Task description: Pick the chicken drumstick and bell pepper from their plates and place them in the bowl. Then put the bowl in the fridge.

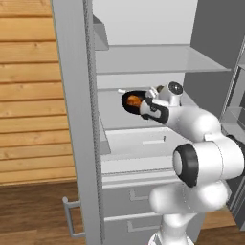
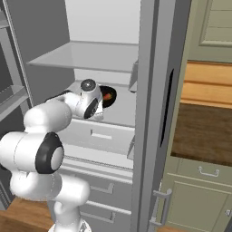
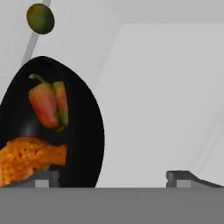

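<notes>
scene: round black glossy bowl point(image 3: 83, 131) on white fridge shelf point(image 1: 119, 117), orange-brown drumstick point(image 3: 30, 159) and red pepper point(image 3: 46, 105) inside | gripper point(image 3: 111, 177): jaws wide apart, holding nothing | risk: a finger clips the rim on retreat, dragging the bowl off the shelf

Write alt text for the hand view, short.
A black bowl on a white fridge shelf holds a red-and-green bell pepper and an orange-brown chicken drumstick. The fingers stand wide apart at the bottom edge, gripping nothing. A small olive-green round thing sits beyond the bowl.
</notes>
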Motion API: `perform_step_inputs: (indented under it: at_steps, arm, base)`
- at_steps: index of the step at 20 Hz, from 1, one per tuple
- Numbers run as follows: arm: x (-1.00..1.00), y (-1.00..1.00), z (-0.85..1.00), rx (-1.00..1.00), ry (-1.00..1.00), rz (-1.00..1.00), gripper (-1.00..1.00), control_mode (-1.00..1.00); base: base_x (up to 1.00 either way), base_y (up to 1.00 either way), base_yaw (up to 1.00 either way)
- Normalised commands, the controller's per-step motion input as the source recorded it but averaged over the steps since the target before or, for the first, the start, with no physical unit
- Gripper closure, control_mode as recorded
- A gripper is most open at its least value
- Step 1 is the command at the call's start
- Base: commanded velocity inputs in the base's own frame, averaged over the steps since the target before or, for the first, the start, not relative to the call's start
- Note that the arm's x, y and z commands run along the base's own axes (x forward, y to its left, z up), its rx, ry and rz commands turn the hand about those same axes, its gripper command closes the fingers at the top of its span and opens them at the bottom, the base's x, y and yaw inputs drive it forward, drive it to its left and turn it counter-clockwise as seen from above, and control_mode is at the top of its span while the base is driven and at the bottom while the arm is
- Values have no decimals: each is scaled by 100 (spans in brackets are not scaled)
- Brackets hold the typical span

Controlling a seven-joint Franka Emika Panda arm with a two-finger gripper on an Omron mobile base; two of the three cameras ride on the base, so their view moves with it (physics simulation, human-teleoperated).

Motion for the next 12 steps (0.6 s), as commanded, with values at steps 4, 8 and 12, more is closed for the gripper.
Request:
perform_step_inputs:
  at_steps: [4, 8, 12]
  arm:
    - [-67, 0, 85, 2, 5, 0, -100, -100]
    - [-93, 0, 75, 0, 2, 0, -100, -100]
    - [-100, 0, 9, 0, 3, 0, -100, -100]
  base:
    - [0, 0, 0]
    - [0, 0, 0]
    - [0, 0, 0]
